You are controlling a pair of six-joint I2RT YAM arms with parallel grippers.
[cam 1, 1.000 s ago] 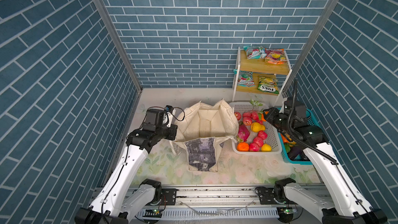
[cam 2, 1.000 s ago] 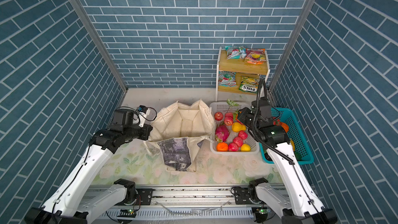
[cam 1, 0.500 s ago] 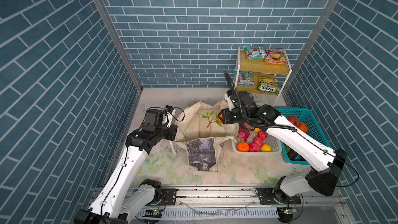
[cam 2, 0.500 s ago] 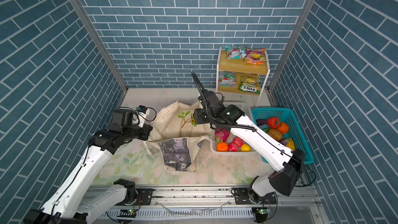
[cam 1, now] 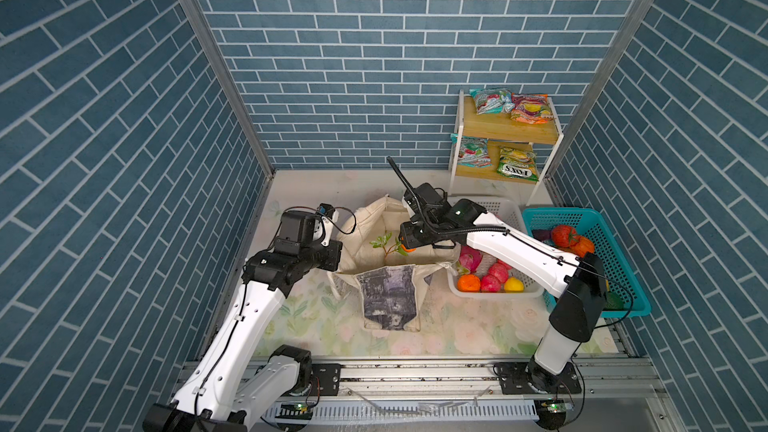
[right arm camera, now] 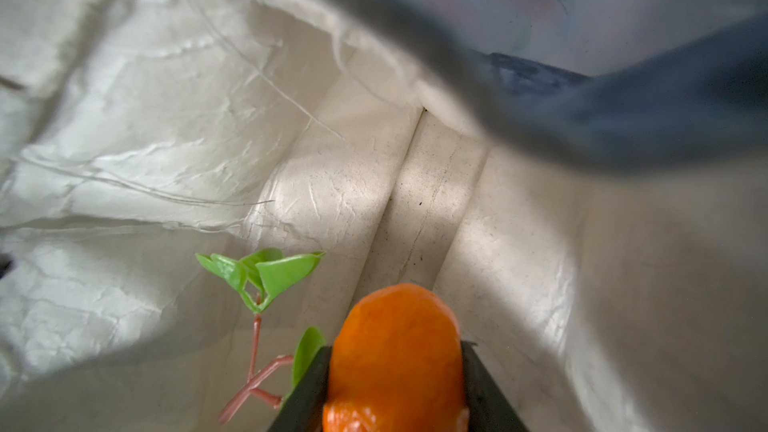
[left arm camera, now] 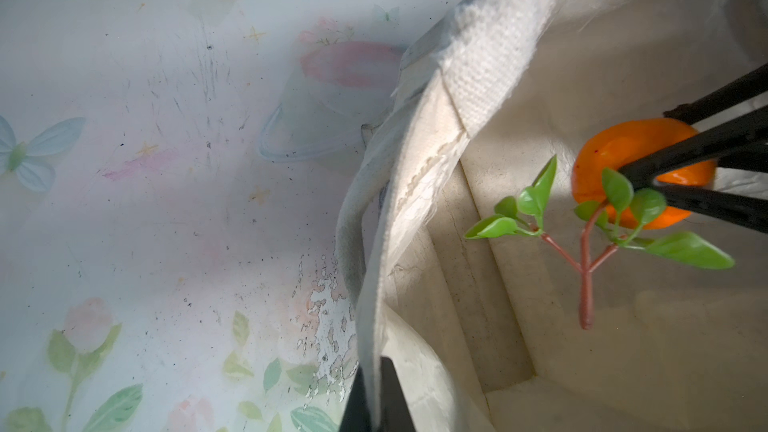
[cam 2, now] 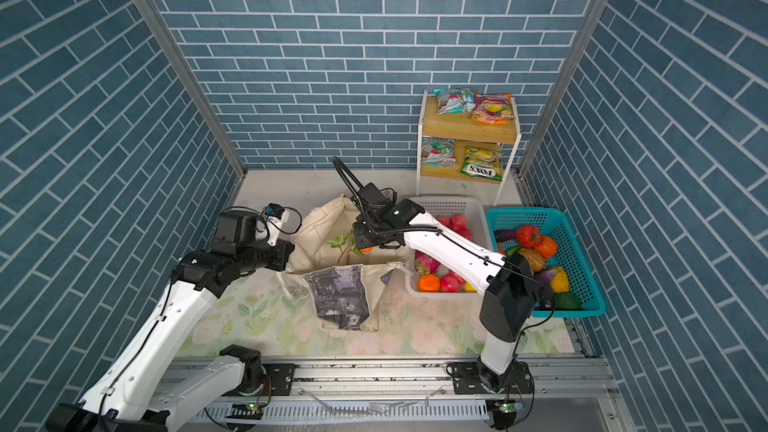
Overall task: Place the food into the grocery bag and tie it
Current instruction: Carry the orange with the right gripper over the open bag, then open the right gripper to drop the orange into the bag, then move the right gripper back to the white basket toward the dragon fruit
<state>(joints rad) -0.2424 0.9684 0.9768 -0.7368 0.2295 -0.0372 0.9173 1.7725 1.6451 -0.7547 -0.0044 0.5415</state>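
My left hand (left arm camera: pixel 374 384) is clamped shut on the left rim of the grocery bag (cam 1: pixel 388 297), which stands open on the surface (cam 1: pixel 316 317). My right hand (right arm camera: pixel 395 384) grips an orange (right arm camera: pixel 395 326) with a green leafy sprig (left arm camera: pixel 582 251) over the bag's mouth. Just right of the bag, more fruit (cam 1: pixel 490 282) lies in the white basket (cam 1: pixel 498 205).

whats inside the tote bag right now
Only a leafy-stemmed orange, clamped in the right gripper, hangs in the mouth of the bag. The cream lining below it looks bare. The floor directly under the fruit and the near corners are covered from view.
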